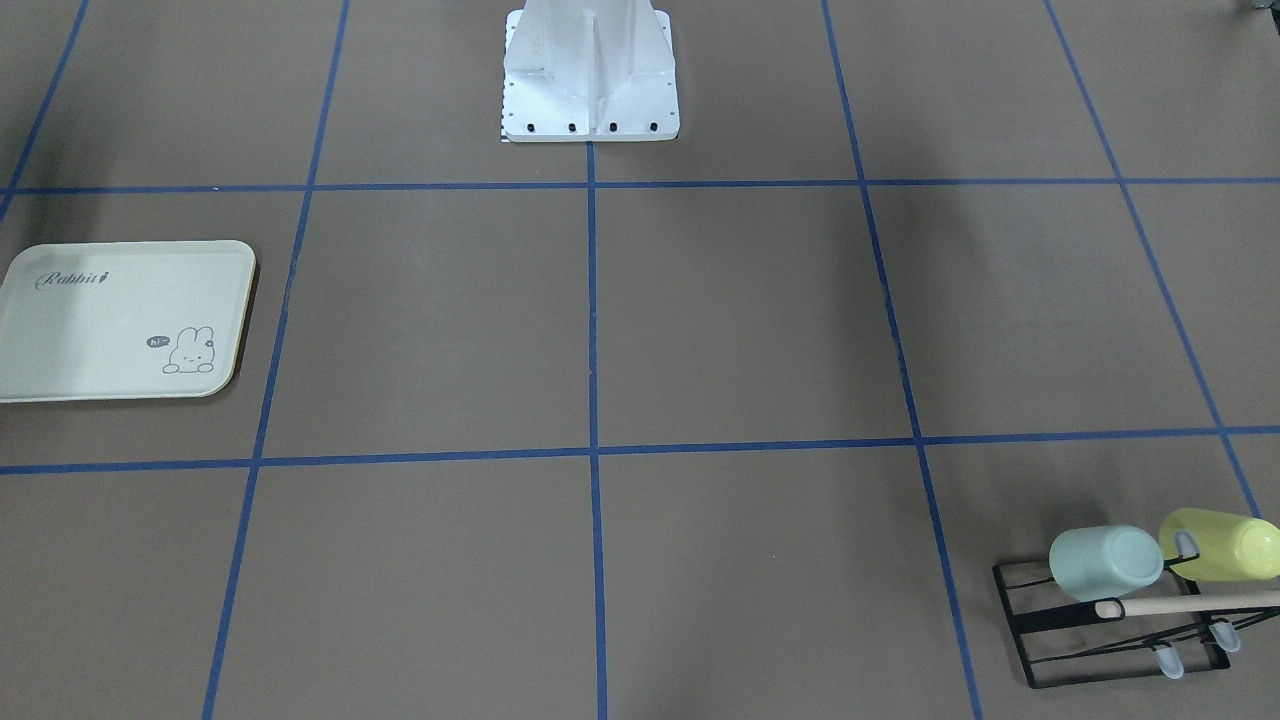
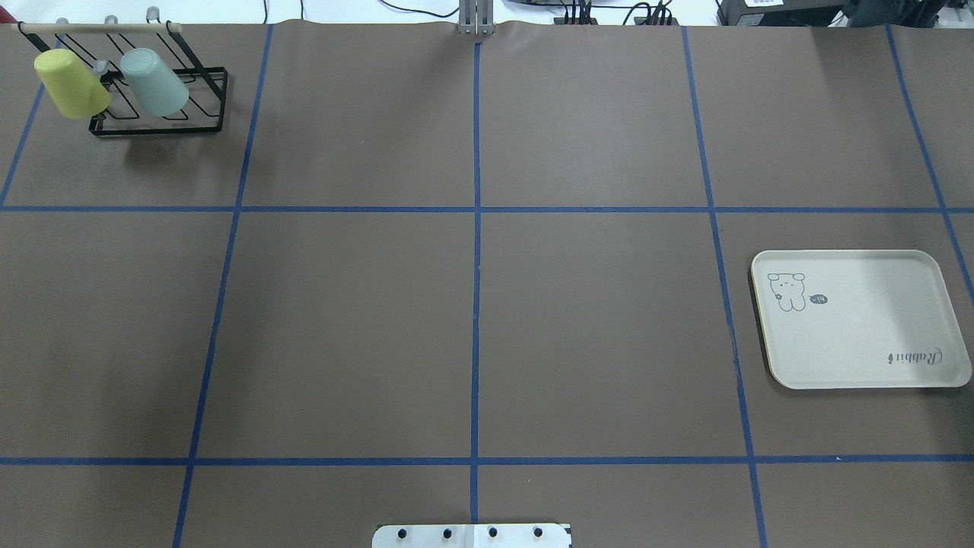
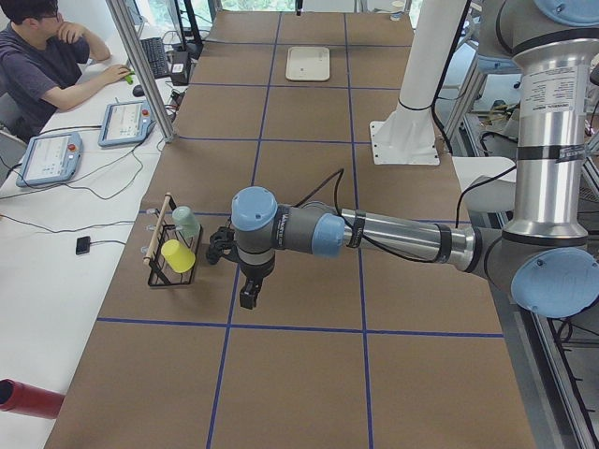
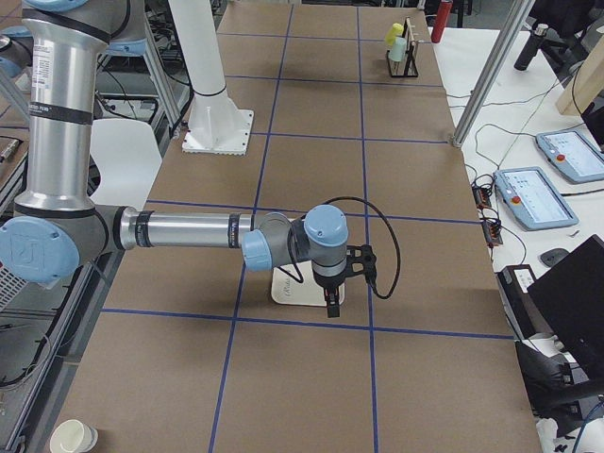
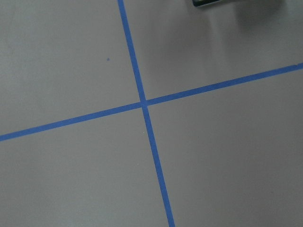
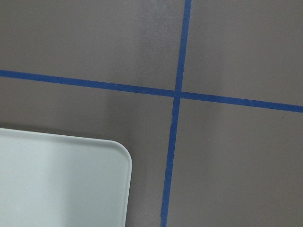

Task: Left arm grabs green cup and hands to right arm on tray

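The green cup (image 2: 154, 82) hangs mouth-down on a black wire rack (image 2: 167, 125) at the table's far left corner, beside a yellow-green cup (image 2: 71, 84); the front view also shows the green cup (image 1: 1105, 562). The cream tray (image 2: 860, 320) lies empty on the right side. Only the left side view shows my left gripper (image 3: 248, 297), which hangs above the table just beside the rack; I cannot tell if it is open or shut. My right gripper (image 4: 330, 307) hovers over the tray's (image 4: 288, 291) edge, state unclear. A tray corner (image 6: 61, 179) shows at the lower left of the right wrist view.
The robot's white pedestal (image 1: 590, 70) stands mid-table at the robot's edge. Blue tape lines grid the brown table. A person (image 3: 47, 56) sits at a side desk with tablets. A red cylinder (image 3: 28, 398) lies on that desk.
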`<state>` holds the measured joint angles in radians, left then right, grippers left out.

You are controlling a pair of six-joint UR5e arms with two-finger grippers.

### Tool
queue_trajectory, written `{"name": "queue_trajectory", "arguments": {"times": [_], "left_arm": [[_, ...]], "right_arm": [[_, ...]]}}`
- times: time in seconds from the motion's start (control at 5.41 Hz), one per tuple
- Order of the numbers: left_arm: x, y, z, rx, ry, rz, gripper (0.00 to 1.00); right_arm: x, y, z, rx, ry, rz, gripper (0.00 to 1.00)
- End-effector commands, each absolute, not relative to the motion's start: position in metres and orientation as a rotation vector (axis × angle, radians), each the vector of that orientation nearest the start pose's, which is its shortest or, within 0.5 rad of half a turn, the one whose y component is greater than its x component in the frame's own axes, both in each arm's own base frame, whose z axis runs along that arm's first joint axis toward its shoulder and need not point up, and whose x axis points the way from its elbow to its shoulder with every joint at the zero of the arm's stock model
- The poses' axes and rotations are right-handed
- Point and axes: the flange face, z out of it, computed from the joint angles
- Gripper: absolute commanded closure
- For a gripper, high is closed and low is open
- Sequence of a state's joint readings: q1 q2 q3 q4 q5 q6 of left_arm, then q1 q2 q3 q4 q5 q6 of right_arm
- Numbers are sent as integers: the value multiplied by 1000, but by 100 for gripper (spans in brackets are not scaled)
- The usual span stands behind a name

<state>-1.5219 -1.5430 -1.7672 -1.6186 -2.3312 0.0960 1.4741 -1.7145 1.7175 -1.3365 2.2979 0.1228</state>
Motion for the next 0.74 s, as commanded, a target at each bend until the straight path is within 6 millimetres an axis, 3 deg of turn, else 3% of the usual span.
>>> {"name": "queue_trajectory", "arguments": {"times": [0.0,0.18,0.37,0.55], "left_arm": [[-3,-529,523,290,777,253,0],[-1,-532,519,291,783,237,0],[0,-533,492,349,796,248,0],[28,-541,443,360,882,234,0]], "right_arm": [[24,-451,631,146,-744,-60,0],[24,-451,632,148,-744,-62,0],[23,-451,632,147,-744,-62,0],[23,-450,634,146,-744,-67,0]]}}
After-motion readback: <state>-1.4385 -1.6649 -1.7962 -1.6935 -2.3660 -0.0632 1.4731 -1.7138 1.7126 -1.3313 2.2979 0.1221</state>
